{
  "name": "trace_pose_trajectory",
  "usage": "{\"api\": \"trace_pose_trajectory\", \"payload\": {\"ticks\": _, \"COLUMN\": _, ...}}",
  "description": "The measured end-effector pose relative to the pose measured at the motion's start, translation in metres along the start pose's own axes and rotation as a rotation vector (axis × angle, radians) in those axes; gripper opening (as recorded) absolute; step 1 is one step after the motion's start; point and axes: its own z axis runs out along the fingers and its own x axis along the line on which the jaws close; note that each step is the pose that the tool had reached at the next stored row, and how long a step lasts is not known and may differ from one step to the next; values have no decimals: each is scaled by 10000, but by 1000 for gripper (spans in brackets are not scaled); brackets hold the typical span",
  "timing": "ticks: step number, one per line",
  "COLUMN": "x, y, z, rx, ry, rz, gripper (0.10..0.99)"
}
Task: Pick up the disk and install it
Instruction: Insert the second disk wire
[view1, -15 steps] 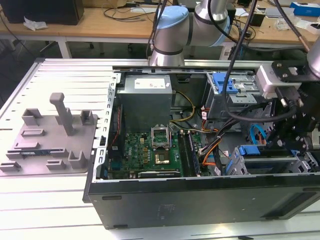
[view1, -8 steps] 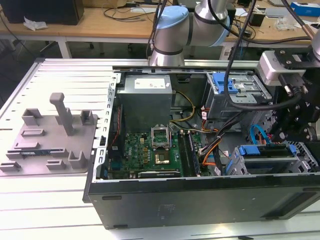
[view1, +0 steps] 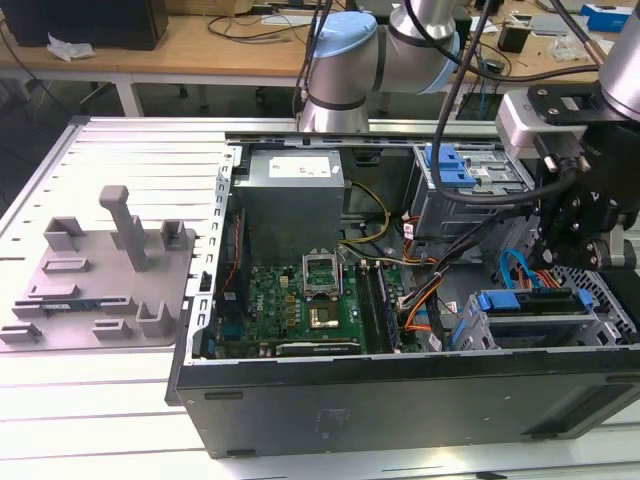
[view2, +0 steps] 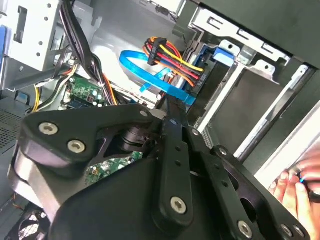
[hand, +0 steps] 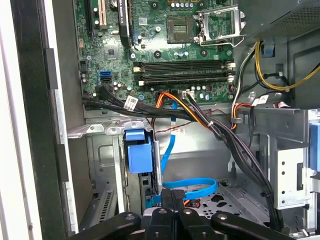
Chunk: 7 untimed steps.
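The disk (view1: 530, 302) stands on edge in the grey drive cage (view1: 600, 320) at the case's front corner, on the exterior view's right; its bright blue bracket runs along its edge. In the first wrist view the bracket's blue end (hand: 137, 152) shows in the cage slot, and in the second wrist view it shows (view2: 222, 55) beside the cable plugs. My gripper (view1: 556, 262) hangs just above the cage. Its fingertips (hand: 173, 192) are pressed together with nothing between them, close to a blue flat cable (hand: 192, 187). The black linkage (view2: 172, 150) covers much of the second wrist view.
The open computer case (view1: 400, 400) holds a green motherboard (view1: 300, 305), a grey power supply (view1: 290, 195), an upper cage with a blue latch (view1: 450, 165) and bundled cables (hand: 220, 130). A grey fixture with posts (view1: 110, 270) stands at the exterior view's left. A person's hand (view2: 295, 187) rests near the case edge.
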Motion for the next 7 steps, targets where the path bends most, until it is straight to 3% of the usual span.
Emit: {"api": "trace_pose_trajectory", "payload": {"ticks": 7, "x": 0, "y": 1, "z": -1, "rx": 2, "ry": 4, "rz": 14, "gripper": 106}}
